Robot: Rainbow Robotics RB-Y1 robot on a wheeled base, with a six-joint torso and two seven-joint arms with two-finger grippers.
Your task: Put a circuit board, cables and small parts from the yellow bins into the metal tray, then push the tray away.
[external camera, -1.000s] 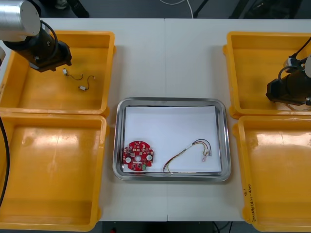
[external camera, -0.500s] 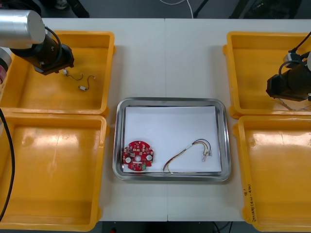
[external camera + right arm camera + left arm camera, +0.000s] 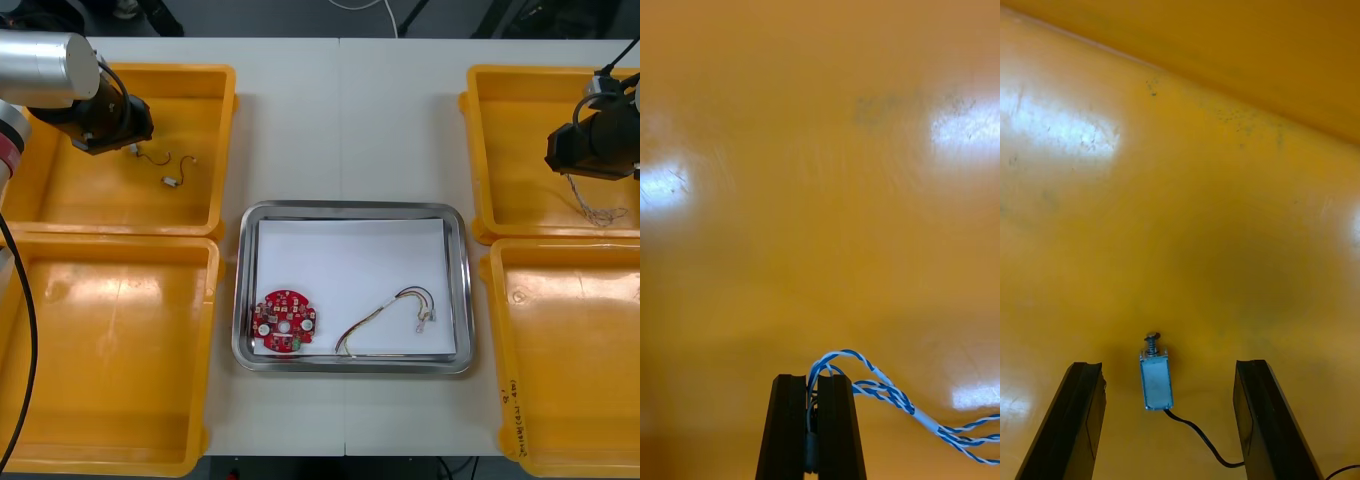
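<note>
Right end effector (image 3: pixel 811 384) has lifted, clamped on twisted blue and white cable (image 3: pixel 887 391); cable dangles over far right yellow bin (image 3: pixel 510 140). Left end effector (image 3: pixel 1169 367) has shifted: fingers apart, straddling small metal part (image 3: pixel 1155 381). Judgement: cable goes to metal tray (image 3: pixel 350 212) next.

L ARM: silver-sleeved left arm (image 3: pixel 45 65) enters at 10 o'clock, wrist angled down | L HAND: left hand (image 3: pixel 1169 367) low, black fingers (image 3: pixel 1079 416) spread wide | R HAND: right hand (image 3: pixel 812 384) at 2 o'clock, lifted, fingers nearly together, pinching a thin twisted blue-and-white cable (image 3: pixel 891 395)
</note>
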